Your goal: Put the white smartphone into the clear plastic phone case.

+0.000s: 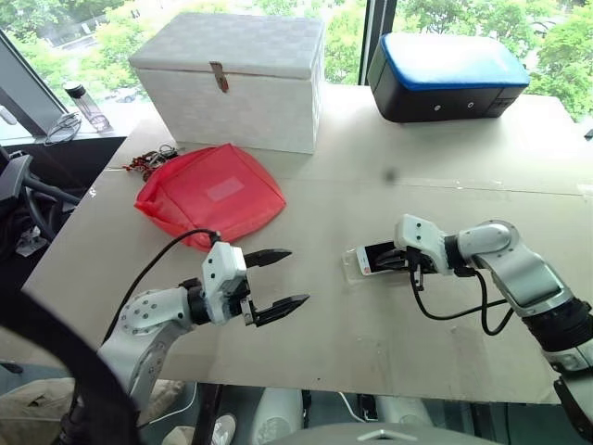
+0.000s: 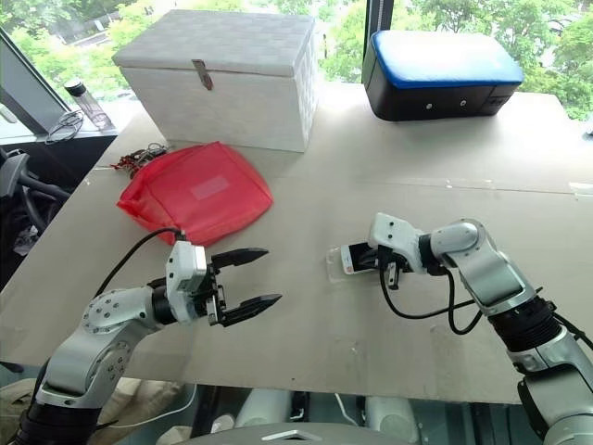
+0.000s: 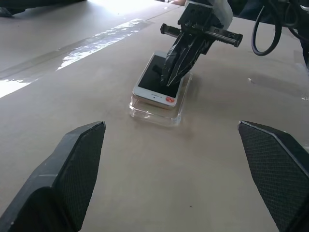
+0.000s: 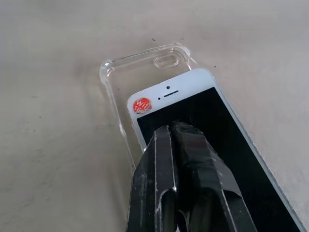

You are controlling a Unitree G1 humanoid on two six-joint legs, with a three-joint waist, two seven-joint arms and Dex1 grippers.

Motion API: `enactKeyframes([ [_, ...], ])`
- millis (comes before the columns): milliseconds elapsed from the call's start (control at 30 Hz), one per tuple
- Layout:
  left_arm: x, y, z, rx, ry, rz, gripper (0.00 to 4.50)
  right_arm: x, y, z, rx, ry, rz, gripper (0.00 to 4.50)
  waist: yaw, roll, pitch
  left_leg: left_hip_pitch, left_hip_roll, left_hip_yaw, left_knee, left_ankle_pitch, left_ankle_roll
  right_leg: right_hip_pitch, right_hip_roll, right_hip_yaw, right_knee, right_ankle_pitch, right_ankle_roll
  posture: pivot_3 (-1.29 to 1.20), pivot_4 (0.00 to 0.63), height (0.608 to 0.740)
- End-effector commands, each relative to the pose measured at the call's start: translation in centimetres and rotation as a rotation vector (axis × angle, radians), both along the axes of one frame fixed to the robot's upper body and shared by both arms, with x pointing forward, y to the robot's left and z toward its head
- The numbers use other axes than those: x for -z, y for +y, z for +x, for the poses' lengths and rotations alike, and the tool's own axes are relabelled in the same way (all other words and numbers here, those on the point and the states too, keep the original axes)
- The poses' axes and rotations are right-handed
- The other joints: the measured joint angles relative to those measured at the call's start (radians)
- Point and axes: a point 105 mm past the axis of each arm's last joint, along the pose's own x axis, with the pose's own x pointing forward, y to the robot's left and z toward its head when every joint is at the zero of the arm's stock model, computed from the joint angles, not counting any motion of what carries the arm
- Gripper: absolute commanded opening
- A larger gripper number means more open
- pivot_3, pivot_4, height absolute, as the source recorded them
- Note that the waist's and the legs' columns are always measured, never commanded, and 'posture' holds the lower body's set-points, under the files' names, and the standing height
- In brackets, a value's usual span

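Closed fingertips of the right gripper are pressed on the phone, which lies partly seated in the clear case; pressure should be kept flat and pushed toward the open end. Left gripper is held wide open, empty.

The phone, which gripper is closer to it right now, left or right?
Right. The right gripper, shut, is over the phone screen, which lies partly in the clear case. The left gripper hangs open, well off to the side.
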Motion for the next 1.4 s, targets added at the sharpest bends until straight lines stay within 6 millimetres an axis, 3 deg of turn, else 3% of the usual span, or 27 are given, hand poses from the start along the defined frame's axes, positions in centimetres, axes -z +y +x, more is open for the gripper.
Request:
enactKeyframes([
  [33, -1.6, -0.6, 0.0, 0.007, -0.046, -0.011, 4.5, 4.0, -1.0, -1.8, 0.025, 0.161, -0.11, 0.06, 0.0, -0.001, -0.001, 0.002, 0.0, 0.0, 0.0, 0.0, 0.0, 0.002, 0.0, 0.0, 0.0, 0.0, 0.0, 0.0, 0.15, 0.74],
  [233, -2.0, -1.2, 0.4, 0.003, -0.046, -0.017, 4.5, 3.4, -1.3, -2.0, 0.042, 0.193, -0.092, 0.06, 0.001, -0.003, -0.002, 0.004, 0.0, 0.0, 0.001, 0.0, 0.0, 0.005, 0.0, 0.0, -0.001, 0.0, 0.0, 0.0, 0.15, 0.74],
  [300, -2.1, -1.3, 0.5, 0.002, -0.047, -0.019, 4.5, 1.8, -0.9, -1.5, 0.034, 0.158, 0.003, 0.06, 0.005, -0.003, -0.002, 0.004, 0.0, -0.001, 0.001, 0.0, 0.0, 0.005, 0.0, 0.0, -0.001, 0.0, 0.0, 0.0, 0.15, 0.74],
  [400, -2.2, -1.4, 0.7, 0.001, -0.048, -0.022, 4.5, -2.2, 0.1, -0.7, 0.044, 0.14, 0.215, 0.06, 0.005, -0.002, 0.0, 0.002, 0.0, -0.001, 0.001, 0.0, 0.0, 0.004, -0.001, -0.001, -0.001, 0.0, 0.0, 0.0, 0.15, 0.74],
  [533, -2.2, -1.4, 0.7, 0.0, -0.049, -0.026, 4.5, -5.8, 1.0, -0.1, 0.037, 0.101, 0.328, 0.06, -0.001, 0.001, 0.002, -0.001, 0.0, -0.001, 0.001, 0.0, 0.0, 0.0, 0.0, 0.0, -0.001, 0.0, 0.0, 0.0, 0.15, 0.74],
  [600, -2.2, -1.4, 0.7, -0.001, -0.049, -0.027, 4.5, -6.7, 1.4, 0.8, 0.053, 0.047, 0.32, 0.06, -0.003, 0.001, 0.002, -0.003, 0.0, 0.0, 0.0, 0.0, 0.0, -0.001, 0.0, 0.0, -0.001, 0.0, 0.0, 0.0, 0.15, 0.74],
  [733, -2.1, -1.4, 0.7, -0.003, -0.049, -0.03, 4.5, -6.3, 1.5, 3.3, 0.125, -0.067, 0.22, 0.06, 0.001, 0.001, 0.002, -0.005, 0.0, 0.0, -0.001, 0.0, 0.0, -0.004, 0.001, 0.0, 0.0, 0.0, 0.0, 0.0, 0.15, 0.74],
  [867, -2.0, -1.3, 0.7, -0.004, -0.048, -0.03, 4.5, -4.5, 1.2, 4.9, 0.118, -0.103, 0.081, 0.06, 0.002, 0.001, 0.003, -0.006, -0.001, 0.001, -0.001, 0.0, 0.0, -0.005, 0.0, 0.001, -0.001, 0.0, 0.0, 0.0, 0.15, 0.74],
  [1000, -1.8, -1.1, 0.6, -0.01, -0.048, -0.027, 4.5, -3.4, 1.0, 4.9, 0.063, -0.086, 0.018, 0.06, 0.001, 0.002, 0.003, -0.006, -0.001, 0.002, -0.001, 0.0, 0.0, -0.005, 0.0, 0.001, -0.001, 0.0, 0.0, 0.0, 0.15, 0.74],
  [1233, -1.3, -0.9, 0.2, -0.021, -0.042, -0.027, 4.5, -3.2, 0.6, 4.3, -0.002, -0.076, -0.013, 0.06, 0.001, 0.002, 0.003, -0.006, 0.0, 0.001, -0.001, 0.0, 0.0, -0.006, 0.001, 0.001, -0.001, 0.0, 0.0, 0.0, 0.15, 0.74],
  [1400, -1.1, -0.9, 0.3, -0.021, -0.043, -0.03, 4.5, -4.4, 0.7, 4.7, 0.019, -0.117, 0.044, 0.06, 0.001, 0.002, 0.003, -0.006, 0.0, 0.001, -0.001, 0.0, 0.0, -0.006, 0.001, 0.001, -0.001, 0.0, 0.0, 0.0, 0.15, 0.74],
])
